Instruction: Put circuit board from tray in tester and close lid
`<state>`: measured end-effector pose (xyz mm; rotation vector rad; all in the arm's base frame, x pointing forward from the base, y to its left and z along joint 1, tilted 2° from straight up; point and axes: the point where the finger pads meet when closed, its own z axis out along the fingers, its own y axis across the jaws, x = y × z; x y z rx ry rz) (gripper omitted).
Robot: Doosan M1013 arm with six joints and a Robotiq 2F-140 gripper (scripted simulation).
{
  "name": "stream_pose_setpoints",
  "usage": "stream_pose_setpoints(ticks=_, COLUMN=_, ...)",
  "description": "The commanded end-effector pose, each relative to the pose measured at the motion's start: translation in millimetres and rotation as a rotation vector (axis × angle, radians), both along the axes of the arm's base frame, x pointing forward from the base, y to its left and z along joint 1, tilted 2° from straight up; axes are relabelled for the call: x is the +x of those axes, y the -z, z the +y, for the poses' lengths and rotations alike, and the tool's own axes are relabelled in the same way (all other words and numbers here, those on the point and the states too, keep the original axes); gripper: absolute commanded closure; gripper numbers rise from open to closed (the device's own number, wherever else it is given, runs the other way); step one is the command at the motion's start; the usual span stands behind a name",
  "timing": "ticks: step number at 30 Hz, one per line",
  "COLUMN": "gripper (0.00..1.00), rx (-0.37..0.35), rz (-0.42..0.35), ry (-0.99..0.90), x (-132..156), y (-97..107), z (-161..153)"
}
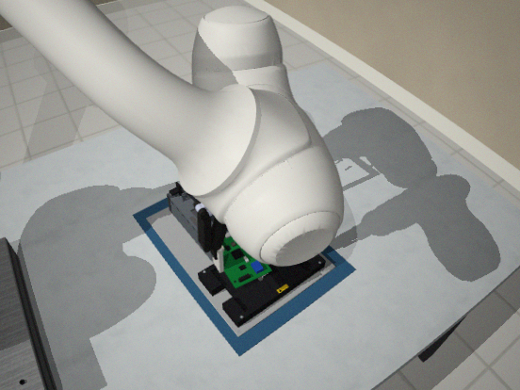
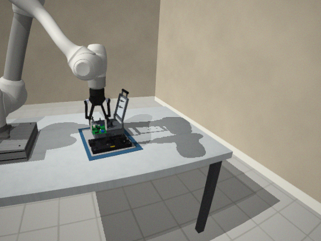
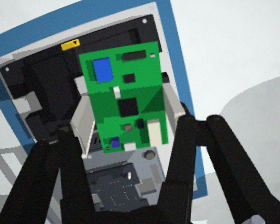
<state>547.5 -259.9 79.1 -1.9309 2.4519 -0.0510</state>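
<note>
From my feed I see plain beige walls point(image 2: 232, 56) meeting at a corner, with a pale skirting board point(image 2: 261, 165). A white table point(image 2: 174, 161) on dark legs point(image 2: 207, 196) stands over grey floor tiles point(image 2: 145, 205), casting shadow.
</note>
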Motion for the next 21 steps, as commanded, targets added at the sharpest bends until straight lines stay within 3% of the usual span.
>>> stream_pose_setpoints(ticks=1, gripper=0.54, rx=-0.002, rz=-0.003, ry=-0.038, x=2.6, y=-3.8, z=-1.5)
stream_pose_setpoints(ticks=21, gripper=0.54, rx=-0.005, rz=-0.002, ry=-0.123, x=2.6, y=-3.8, z=-1.5)
